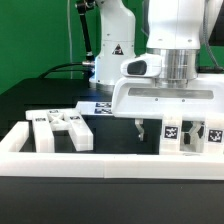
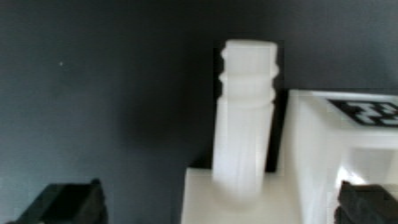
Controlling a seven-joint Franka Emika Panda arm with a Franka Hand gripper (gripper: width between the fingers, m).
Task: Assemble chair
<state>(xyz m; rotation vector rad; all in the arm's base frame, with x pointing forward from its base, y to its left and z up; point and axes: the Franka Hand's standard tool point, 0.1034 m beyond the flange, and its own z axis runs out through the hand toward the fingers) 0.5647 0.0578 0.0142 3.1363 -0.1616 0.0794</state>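
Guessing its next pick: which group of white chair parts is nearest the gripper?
The tagged group at the exterior view's right, beside the gripper; the other group lies at that view's left.

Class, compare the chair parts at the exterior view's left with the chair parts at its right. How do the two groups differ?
The left parts lie away from the arm, while the right parts sit directly under the open gripper. The left parts carry their tags mostly on top faces, while the right parts show tags facing the camera. Both groups are matte white, tagged, and inside the white border rail.
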